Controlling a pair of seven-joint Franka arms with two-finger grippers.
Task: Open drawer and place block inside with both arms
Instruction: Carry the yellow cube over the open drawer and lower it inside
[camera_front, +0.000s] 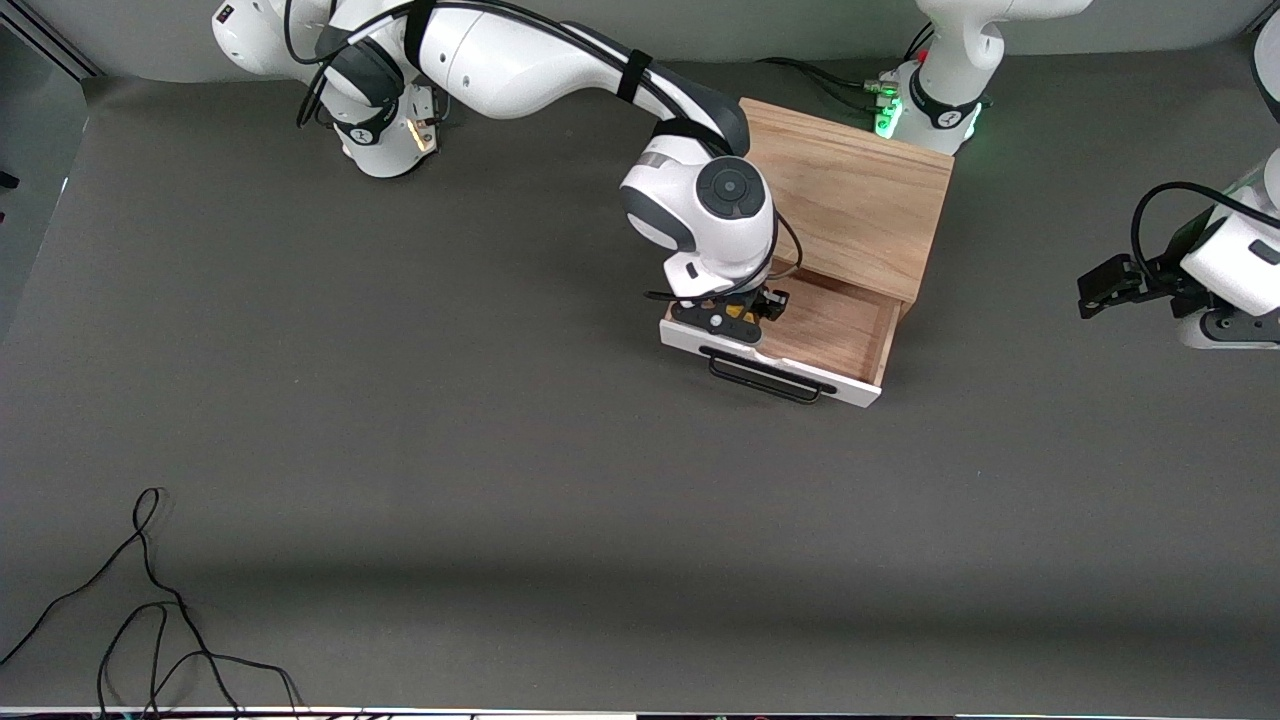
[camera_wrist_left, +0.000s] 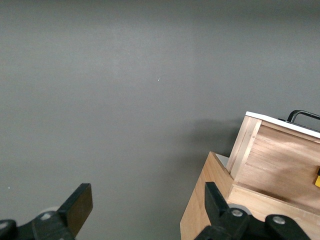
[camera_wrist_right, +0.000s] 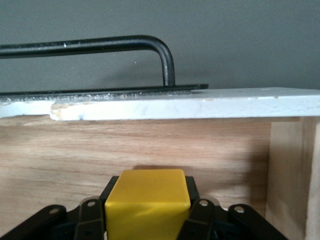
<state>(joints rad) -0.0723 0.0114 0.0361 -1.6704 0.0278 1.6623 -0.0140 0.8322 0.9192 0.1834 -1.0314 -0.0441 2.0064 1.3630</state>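
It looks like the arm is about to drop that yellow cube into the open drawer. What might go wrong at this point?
1. The right gripper holds the block close to the drawer's white front panel; released carelessly, it might clip that edge or bounce.
2. The gripper sits low inside the drawer, so lifting out at an angle could snag the panel or handle.
3. The left gripper waits open beside the cabinet; moving early, it could bump it.

Dark grey table (camera_front: 500, 420), loose black cable (camera_front: 150, 600) — near the front camera's edge
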